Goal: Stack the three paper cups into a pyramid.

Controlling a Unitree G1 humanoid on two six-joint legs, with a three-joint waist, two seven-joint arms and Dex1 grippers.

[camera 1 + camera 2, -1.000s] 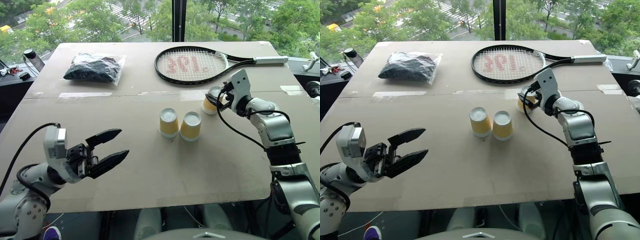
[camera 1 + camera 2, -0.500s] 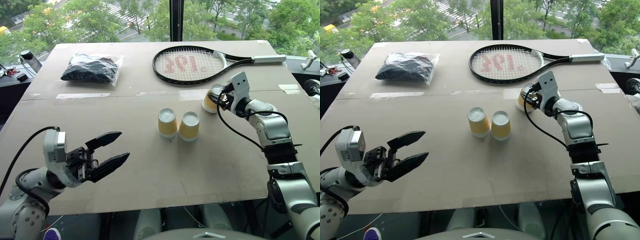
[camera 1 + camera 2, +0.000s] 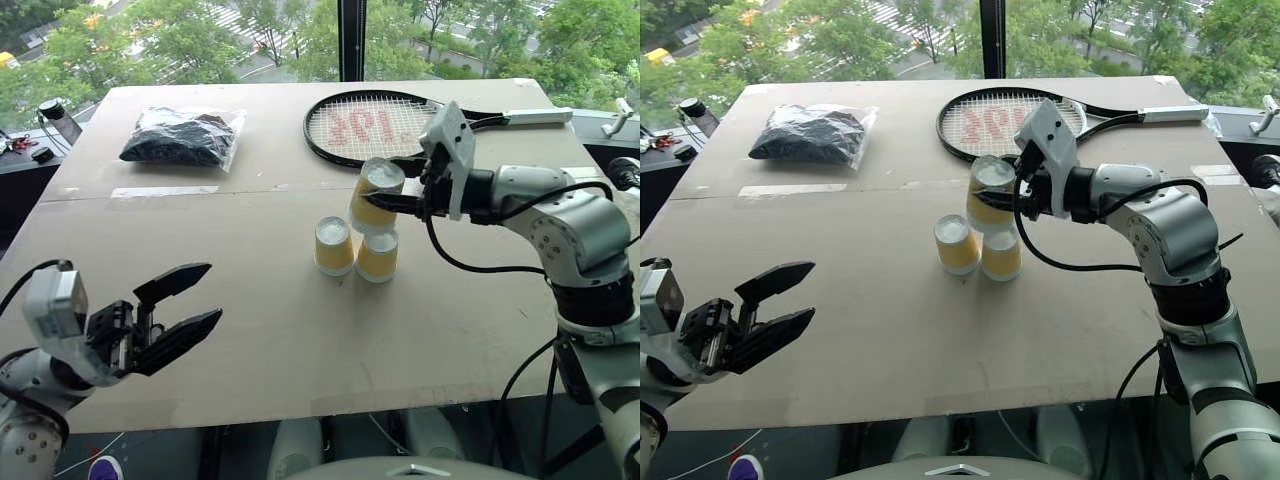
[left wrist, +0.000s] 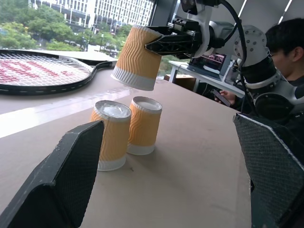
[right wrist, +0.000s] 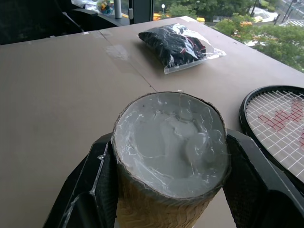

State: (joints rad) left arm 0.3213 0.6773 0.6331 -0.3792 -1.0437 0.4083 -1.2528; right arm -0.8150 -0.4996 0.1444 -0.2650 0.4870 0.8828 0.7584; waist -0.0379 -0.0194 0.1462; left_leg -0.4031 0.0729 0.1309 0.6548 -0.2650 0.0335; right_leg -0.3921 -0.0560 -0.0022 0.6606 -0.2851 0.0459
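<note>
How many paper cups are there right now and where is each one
3. Two cups stand upside down, side by side, mid-table. The third cup is held in the air just above them, gripped by the right claw. None seems hidden.

Three paper cups (image 3: pixel 333 246) in wavy-ribbed yellow-tan with white rims, a black-framed racket (image 3: pixel 380 127) strung white with a red logo, and a black bundle in a clear bag (image 3: pixel 183 136) on a tan-brown surface (image 3: pixel 300 330); black fingers (image 3: pixel 180 305).
</note>
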